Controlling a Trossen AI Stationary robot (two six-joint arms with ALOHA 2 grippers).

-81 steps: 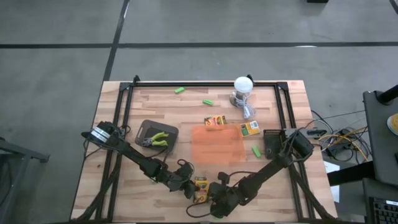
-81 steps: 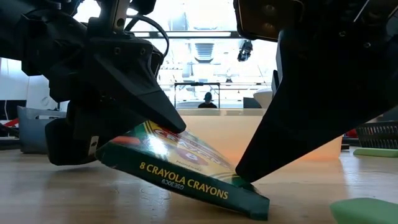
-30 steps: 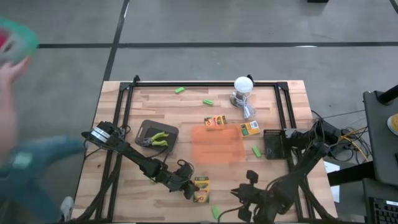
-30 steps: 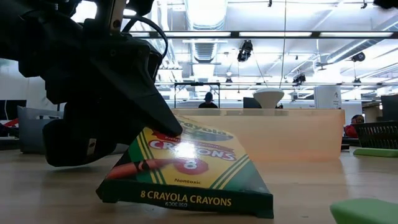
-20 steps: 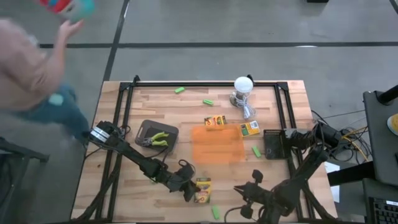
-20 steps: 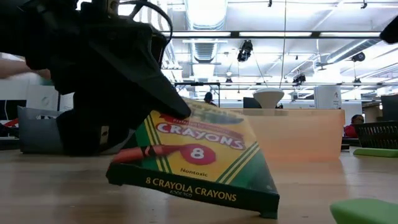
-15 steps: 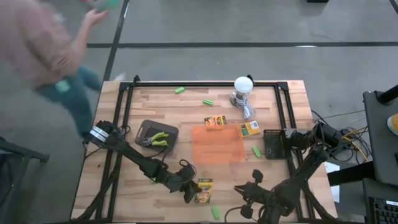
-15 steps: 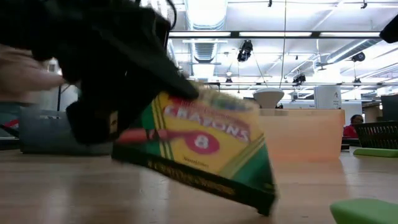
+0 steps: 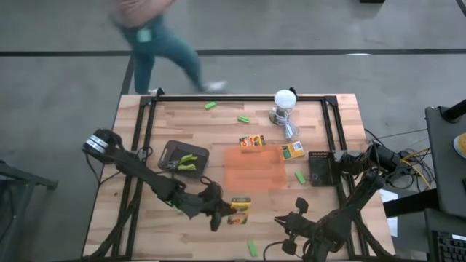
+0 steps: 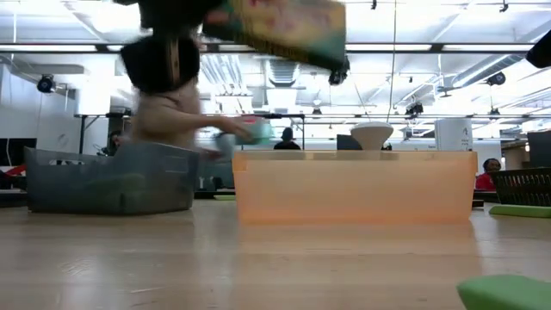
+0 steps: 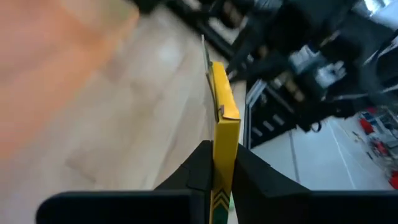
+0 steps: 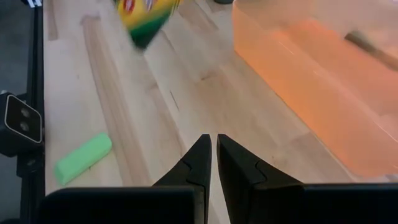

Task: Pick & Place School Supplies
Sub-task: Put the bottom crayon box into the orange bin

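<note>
- Above the desk (image 9: 145, 225), near its front edge, the left gripper (image 9: 226, 212) has its jaws clamped on a crayon box (image 9: 241, 210), long axis pointing toward the orange tray.
- Right gripper (image 12: 213, 155) waits low nearby, jaws closed, empty.

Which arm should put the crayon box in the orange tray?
The left. Its end effector is already shut on the crayon box, lifted near the tray. The right end effector is shut, empty, at the table's front edge.

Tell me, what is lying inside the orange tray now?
The orange tray looks empty from above: only its flat orange bottom shows. The crayon box, shut in the left hand, is beside the tray, not in it. Nothing covers the tray.
</note>
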